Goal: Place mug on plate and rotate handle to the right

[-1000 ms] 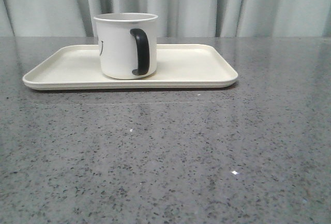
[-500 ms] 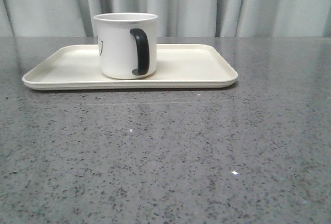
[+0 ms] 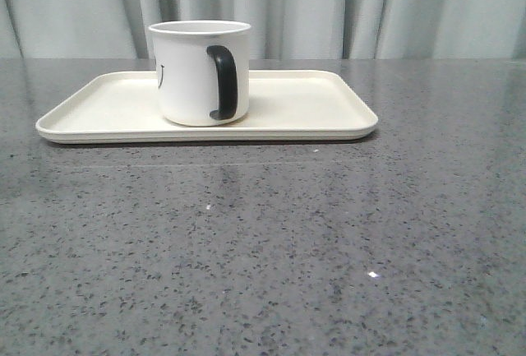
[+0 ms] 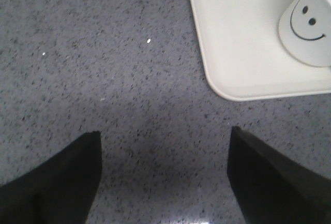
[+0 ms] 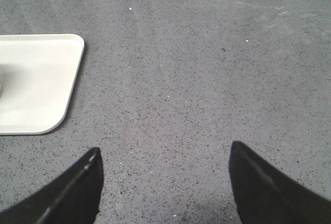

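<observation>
The white mug [image 3: 197, 72] stands upright on the cream plate [image 3: 304, 113], left of its middle. Its black handle [image 3: 223, 81] faces the front camera, slightly to the right. In the left wrist view the mug [image 4: 309, 27] shows its smiley face, resting on the plate [image 4: 243, 43]. My left gripper [image 4: 164, 137] is open over bare table, off the plate's corner, holding nothing. My right gripper [image 5: 164, 150] is open over bare table too, well away from the plate [image 5: 36, 79]. Neither arm appears in the front view.
The grey speckled table [image 3: 263, 249] spreads wide in front of the plate. Pale curtains [image 3: 329, 6] hang behind the table's far edge.
A dark piece of an arm at the top left of the front view one second ago has left the view. Mug and plate have not moved.
</observation>
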Robot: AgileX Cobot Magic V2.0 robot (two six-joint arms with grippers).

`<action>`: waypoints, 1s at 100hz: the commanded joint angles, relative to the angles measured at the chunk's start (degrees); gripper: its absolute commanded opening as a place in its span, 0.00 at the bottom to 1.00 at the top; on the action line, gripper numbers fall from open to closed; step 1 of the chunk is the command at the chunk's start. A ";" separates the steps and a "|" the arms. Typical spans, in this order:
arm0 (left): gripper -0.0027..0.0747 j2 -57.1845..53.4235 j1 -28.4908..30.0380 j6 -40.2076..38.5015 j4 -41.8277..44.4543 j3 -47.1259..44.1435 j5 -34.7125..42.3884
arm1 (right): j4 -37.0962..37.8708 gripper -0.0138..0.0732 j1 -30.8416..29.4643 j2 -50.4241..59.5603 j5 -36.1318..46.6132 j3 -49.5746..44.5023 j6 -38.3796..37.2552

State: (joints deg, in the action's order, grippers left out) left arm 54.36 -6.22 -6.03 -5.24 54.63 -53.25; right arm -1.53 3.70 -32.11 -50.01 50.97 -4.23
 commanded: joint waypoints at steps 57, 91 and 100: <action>0.67 -19.28 1.32 0.01 -0.25 -12.47 3.85 | -6.80 0.76 0.17 -1.98 4.19 1.83 1.72; 0.67 -19.28 1.32 0.01 -0.25 -12.47 4.39 | -31.04 0.76 0.25 -14.25 4.09 1.88 22.11; 0.67 -19.28 1.32 0.01 -0.25 -12.47 4.51 | -35.91 0.76 0.25 -18.12 5.12 1.88 26.11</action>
State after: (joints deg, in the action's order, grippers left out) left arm 35.06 -5.00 -6.03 -5.13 40.70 -52.78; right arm -30.40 3.80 -47.10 -49.40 50.97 16.90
